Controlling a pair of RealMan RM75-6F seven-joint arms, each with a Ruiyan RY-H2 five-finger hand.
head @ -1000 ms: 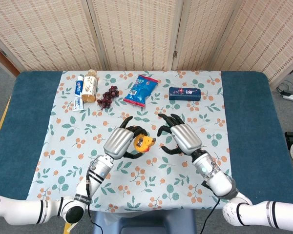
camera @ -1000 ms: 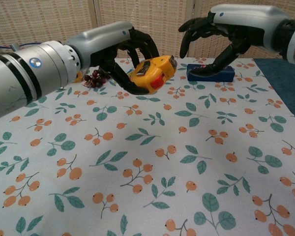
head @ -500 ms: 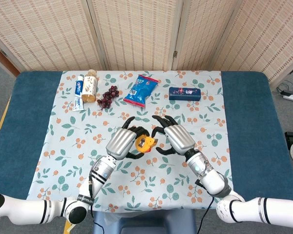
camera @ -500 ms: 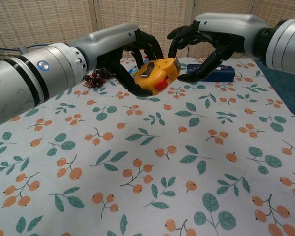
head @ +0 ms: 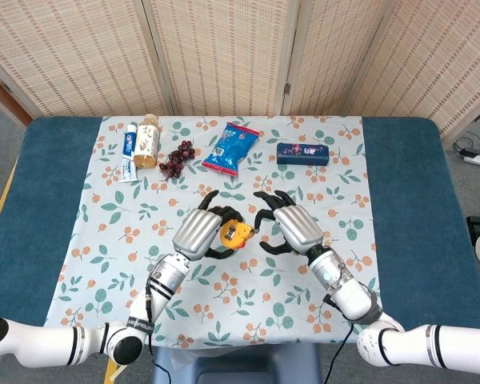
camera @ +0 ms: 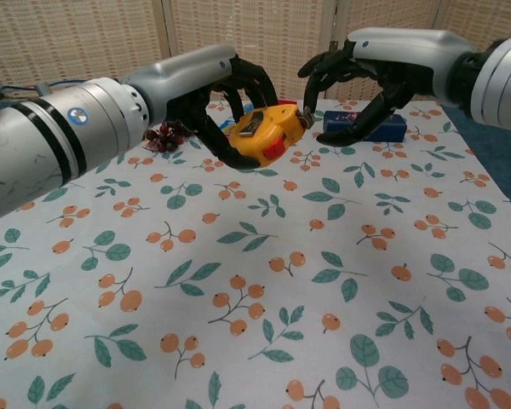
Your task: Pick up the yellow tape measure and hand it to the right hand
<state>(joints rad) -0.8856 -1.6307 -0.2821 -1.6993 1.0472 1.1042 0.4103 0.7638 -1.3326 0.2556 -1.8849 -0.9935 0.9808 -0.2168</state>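
In the head view the left hand [head: 198,233] covers most of the yellow tape measure [head: 234,234], while in the chest view the blue box [camera: 368,129] lies partly behind the right hand [camera: 370,64], and the worktop [camera: 460,119] runs off every edge but the top.

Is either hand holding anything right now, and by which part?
The left hand grips the yellow tape measure around its body. The right hand holds nothing.

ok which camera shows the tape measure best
The chest view. There the tape measure shows side-on and large, held off the table in the left hand, with the right hand at its end. The head view shows only a small yellow patch between both hands.
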